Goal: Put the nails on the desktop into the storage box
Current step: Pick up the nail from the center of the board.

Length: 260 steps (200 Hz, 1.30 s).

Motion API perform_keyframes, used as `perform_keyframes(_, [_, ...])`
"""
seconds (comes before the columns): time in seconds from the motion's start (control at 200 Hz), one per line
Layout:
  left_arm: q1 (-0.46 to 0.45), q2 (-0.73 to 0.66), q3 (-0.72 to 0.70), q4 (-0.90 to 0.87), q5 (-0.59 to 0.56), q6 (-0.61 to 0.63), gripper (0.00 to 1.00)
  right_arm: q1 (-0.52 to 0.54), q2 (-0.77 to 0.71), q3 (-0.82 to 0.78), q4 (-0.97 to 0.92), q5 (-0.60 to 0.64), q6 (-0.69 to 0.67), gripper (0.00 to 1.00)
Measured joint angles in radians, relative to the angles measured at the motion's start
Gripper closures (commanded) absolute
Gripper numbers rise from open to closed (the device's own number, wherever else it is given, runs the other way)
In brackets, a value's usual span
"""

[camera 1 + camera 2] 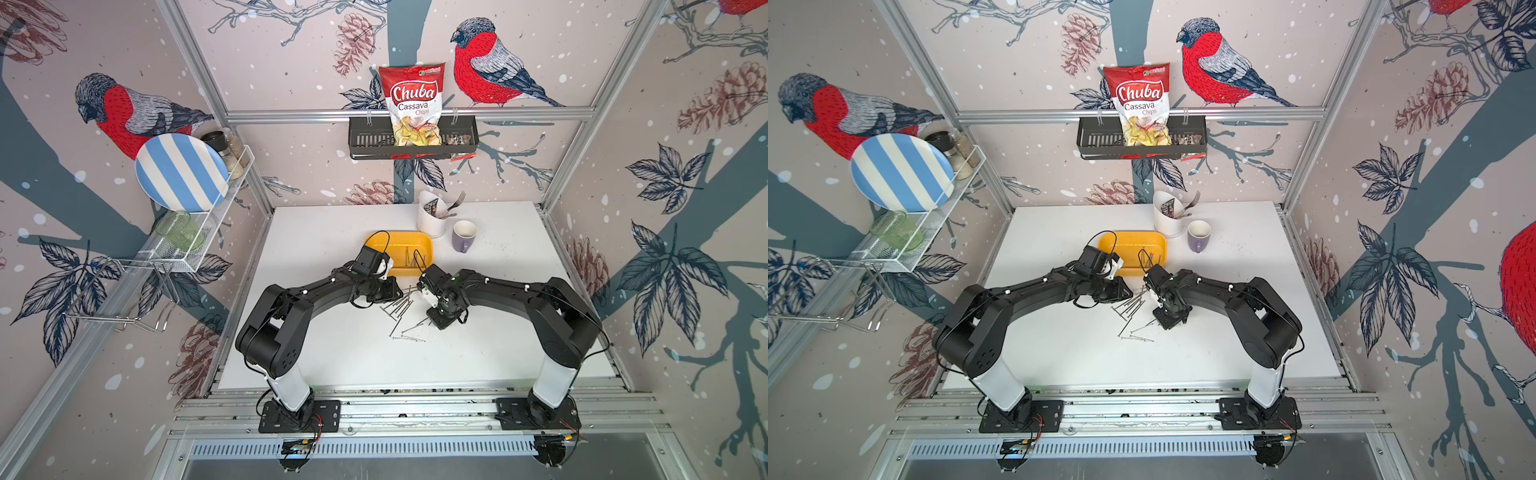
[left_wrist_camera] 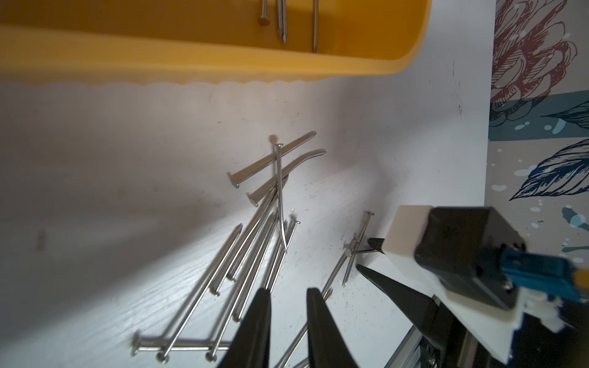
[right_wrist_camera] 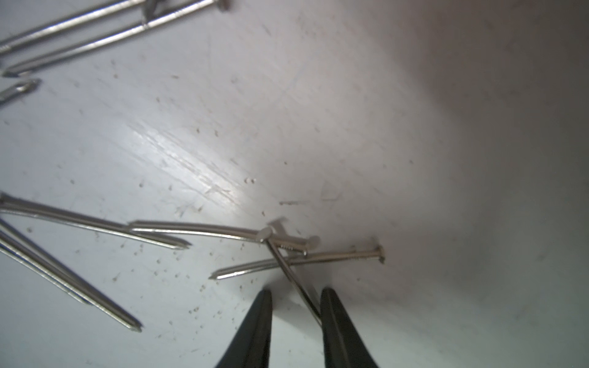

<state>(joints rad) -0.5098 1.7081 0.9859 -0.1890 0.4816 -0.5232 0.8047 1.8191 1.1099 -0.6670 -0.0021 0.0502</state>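
The right gripper (image 3: 296, 291) has its jaws parted by a narrow gap, tips down at the desktop (image 3: 414, 159). One nail (image 3: 292, 277) runs into that gap. Its shaft slants against one finger, and its head lies away from the jaws, propped on two other nails that cross it. Its long axis therefore runs more along the fingers than across them. Closing here would, I judge, catch only the point end, and the nail could swivel. Nothing is clamped yet.

The left gripper (image 2: 288, 290) also has its jaws a little apart, low over the main pile of nails (image 1: 397, 307). It seems to hold nothing, though a nail passing under the tips makes that hard to confirm.

The pile lies mid-desktop, between the two grippers. The box (image 1: 382, 245) sits just beyond it toward the far edge, with a few nails (image 1: 409, 255) already inside. The right arm is nearer to the crossed nail. Most nails lie on the desktop.
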Motion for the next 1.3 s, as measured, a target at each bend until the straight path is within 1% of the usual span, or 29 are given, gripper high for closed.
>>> perform_keyframes(0.425, [0.002, 0.022, 0.000, 0.000, 0.015, 0.000, 0.76, 0.009, -0.007, 0.003, 0.012, -0.008, -0.007, 0.90])
perform_keyframes(0.515, [0.002, 0.021, 0.000, 0.001, 0.015, 0.000, 0.76, 0.013, -0.013, 0.003, 0.011, -0.007, -0.019, 0.95])
perform_keyframes(0.67, [0.002, 0.001, -0.014, 0.005, 0.014, -0.001, 0.76, 0.012, -0.042, 0.024, 0.005, -0.010, -0.021, 0.98])
perform_keyframes(0.745, [0.003, -0.013, -0.024, 0.007, 0.014, -0.005, 0.76, 0.003, -0.065, 0.053, 0.002, -0.030, -0.021, 0.98])
perform_keyframes(0.895, [0.012, -0.048, -0.036, 0.028, 0.014, -0.031, 0.76, -0.064, -0.113, 0.154, -0.002, -0.104, 0.010, 0.98])
perform_keyframes(1.02, [0.023, -0.082, -0.042, 0.031, 0.013, -0.053, 0.76, -0.138, -0.108, 0.277, 0.004, -0.187, 0.085, 0.99])
perform_keyframes(1.086, [0.029, -0.101, -0.043, 0.034, 0.012, -0.056, 0.76, -0.163, -0.075, 0.357, 0.010, -0.222, 0.140, 0.99])
perform_keyframes(1.171, [0.042, -0.130, -0.043, 0.034, 0.005, -0.058, 0.76, -0.170, -0.010, 0.449, 0.018, -0.257, 0.196, 1.00])
perform_keyframes(1.301, [0.064, -0.169, -0.041, 0.027, -0.017, -0.071, 0.76, -0.177, 0.110, 0.577, 0.016, -0.275, 0.270, 1.00])
